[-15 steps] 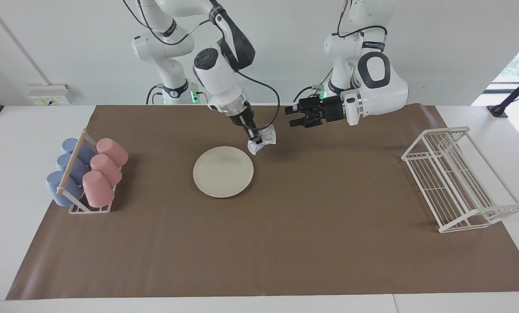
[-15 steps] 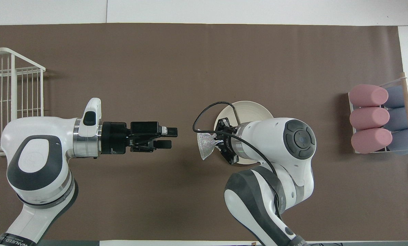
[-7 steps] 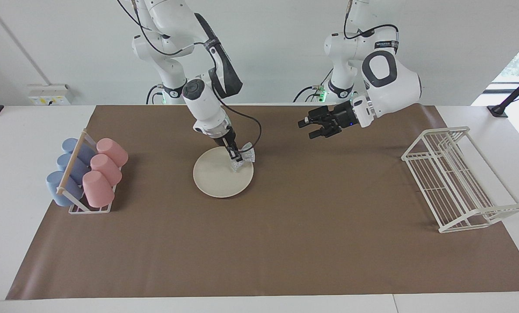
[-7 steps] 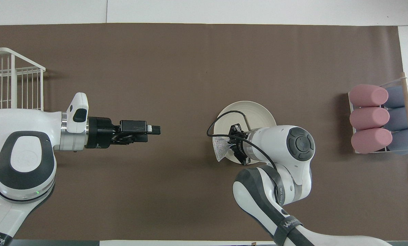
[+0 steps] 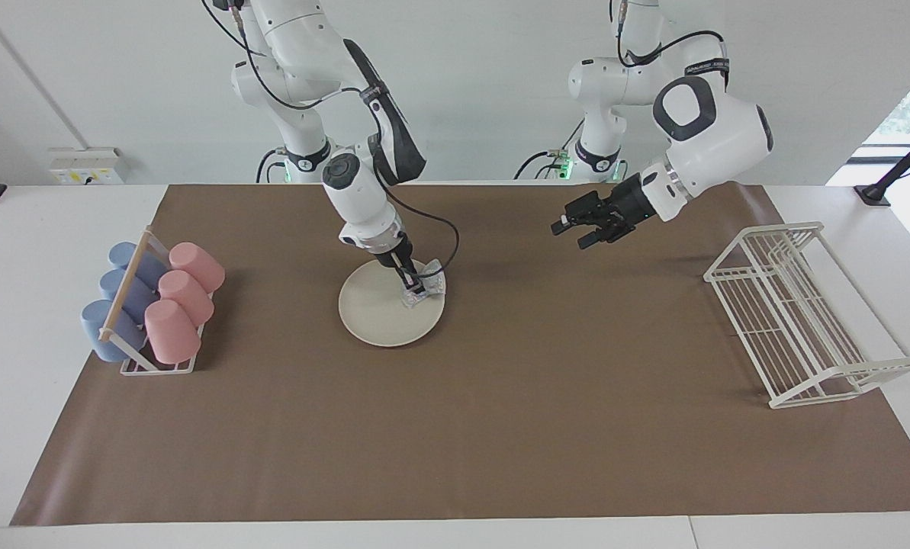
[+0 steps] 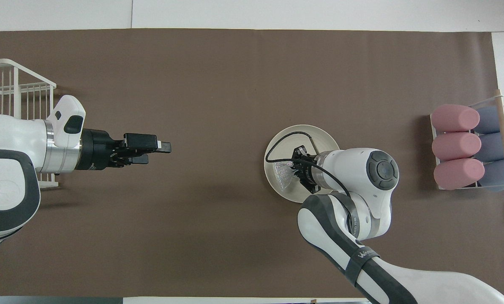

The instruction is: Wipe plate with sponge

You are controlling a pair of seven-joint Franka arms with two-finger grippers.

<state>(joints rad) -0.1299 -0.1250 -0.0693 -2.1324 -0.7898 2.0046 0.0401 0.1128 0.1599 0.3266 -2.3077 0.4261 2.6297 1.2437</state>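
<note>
- Since a second ago, the right gripper has carried the small wrinkly silvery-grey sponge from above the mat down onto the round cream-white shallow plate, while the left gripper has pulled back toward the white wire rack and is still moving, fingers spread and empty.
- Right gripper is clamped tight on the sponge, which seems to touch the plate near the rim at the left arm's end.
- Plate lies loose on the brown mat covering the counter; sideways strokes could slide it.
- Wiping so close to the rim risks tipping the plate.
- Pressing too hard could drive the fingertips into the plate.
</note>
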